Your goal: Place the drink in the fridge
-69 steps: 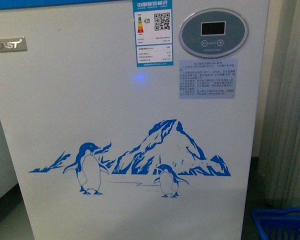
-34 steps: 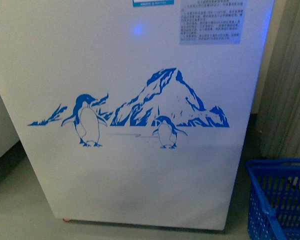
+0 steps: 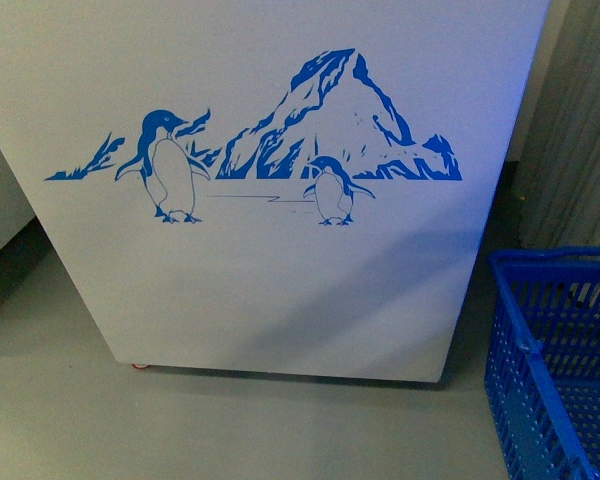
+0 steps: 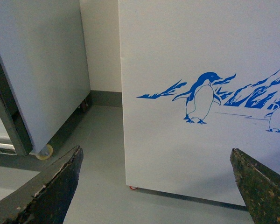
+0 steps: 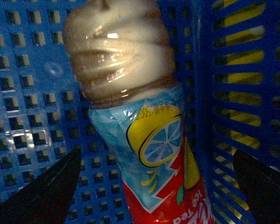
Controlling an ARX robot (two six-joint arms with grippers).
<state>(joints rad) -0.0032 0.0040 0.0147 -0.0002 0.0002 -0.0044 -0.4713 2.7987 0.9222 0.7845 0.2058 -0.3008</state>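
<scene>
A: Inside the blue basket (image 5: 28, 93), what's there?
B: A lemon tea bottle (image 5: 149, 135), between the right gripper's (image 5: 156, 161) spread fingers, not gripped. The left gripper (image 4: 156, 156) gapes too, facing the fridge (image 3: 280, 280) beside the basket.

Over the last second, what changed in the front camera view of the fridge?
The view swung downward. The fridge's control panel, labels and badge left the top of the frame, the penguin picture rose, and the floor, a red caster and more of the blue basket came into view. The fridge itself seems not to have moved, and no arm appears in this view.
</scene>
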